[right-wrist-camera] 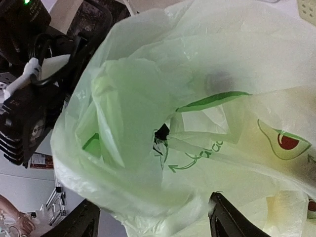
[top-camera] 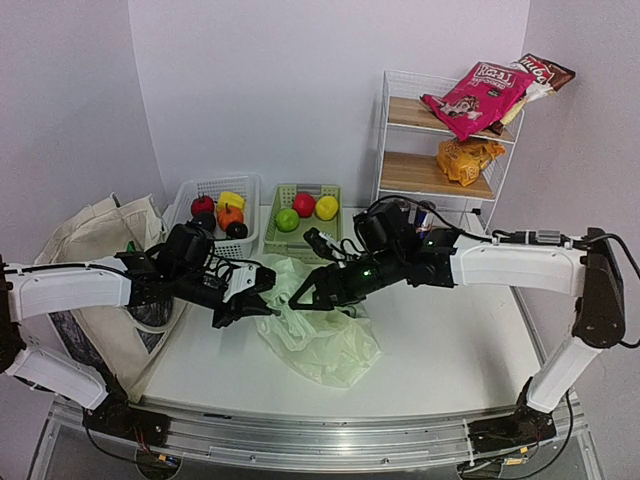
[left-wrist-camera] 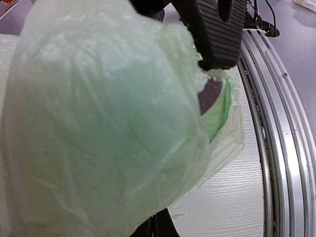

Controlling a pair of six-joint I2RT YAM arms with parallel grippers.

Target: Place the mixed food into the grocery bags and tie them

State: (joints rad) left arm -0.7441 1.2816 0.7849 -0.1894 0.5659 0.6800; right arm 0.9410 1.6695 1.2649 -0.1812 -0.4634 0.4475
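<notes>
Left gripper [top-camera: 243,303]: clenched on a gathered fold of the bag [top-camera: 322,338], at the bag's left upper edge. In the left wrist view the film bulges across almost the whole frame, with one ribbed finger [left-wrist-camera: 217,34] pressed against it.
Right gripper [top-camera: 305,292]: released, jaws wide apart at the bag's top edge, just beside the left gripper. In the right wrist view the film billows between and above the two fingers [right-wrist-camera: 229,219]; I cannot tell whether they touch it.
Bag: pale green with avocado print, crumpled on the table [top-camera: 450,340] at its middle. Its top is drawn up between the two grippers and the rest lies slack toward the near edge.
Tote [top-camera: 85,250]: cream, slumped at the table's left edge, partly under the left arm.
Fruit [top-camera: 222,212]: red, yellow, orange and dark pieces in the white basket [top-camera: 190,190] at the back; green, red and yellow pieces in the green basket [top-camera: 306,232] beside it.
Packets [top-camera: 475,95]: pink and brown ones on the rack's [top-camera: 385,130] top shelf at the back right, and an orange one on the shelf below.
</notes>
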